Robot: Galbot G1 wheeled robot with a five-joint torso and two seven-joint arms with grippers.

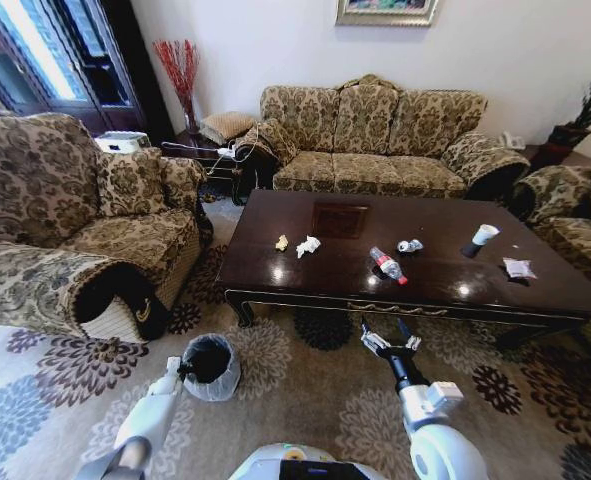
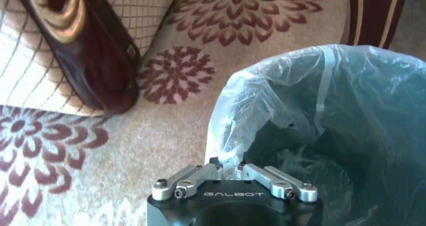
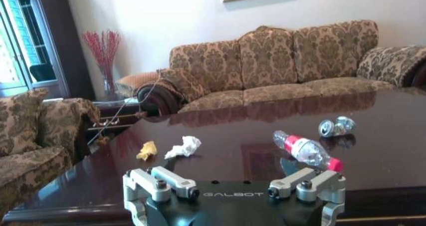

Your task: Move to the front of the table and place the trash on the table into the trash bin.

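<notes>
A: Trash on the table (image 1: pixel 275 215) – what's lying there?
B: Six bits on the glossy top. Yellowish scrap (image 1: pixel 282 242) and crumpled white tissue (image 1: pixel 308 245) side by side toward the robot's left; clear bottle w/ red label (image 1: pixel 387 265) nearer the front edge; small can (image 1: pixel 409 245) just behind it; white paper cup (image 1: pixel 484 236) and clear wrapper (image 1: pixel 519 267) toward the right end.
A: Trash bin?
B: Trash bin (image 1: pixel 211 366) sits on the floral carpet (image 1: pixel 305 400), off the table's front-left corner, near the armchair (image 1: pixel 85 235) base. Grey-white bag folded over the rim, black inside.
A: Grippers?
B: Left gripper (image 2: pixel 228 172) is at the bin rim, fingers pinched nearly together on the bag edge. Right gripper (image 1: pixel 391 341) is low, just before the table's front edge, facing the bottle; fingers spread wide, nothing in them.
A: Anything in the way?
B: Table's front rail is right ahead of the right gripper. Armchair crowds the left side, another armchair (image 1: pixel 575 215) crowds the right end, sofa (image 1: pixel 380 140) lines the far side. Side table (image 1: pixel 200 155) w/ a vase of red stems (image 1: pixel 181 75) in the back corner.
A: Open room?
B: Carpet strip btwn robot and table is free apart from the bin. On the tabletop, bare wood around the carved centre square (image 1: pixel 340 219) and along the back edge; gaps btwn pieces, except scrap and tissue, which sit close.
</notes>
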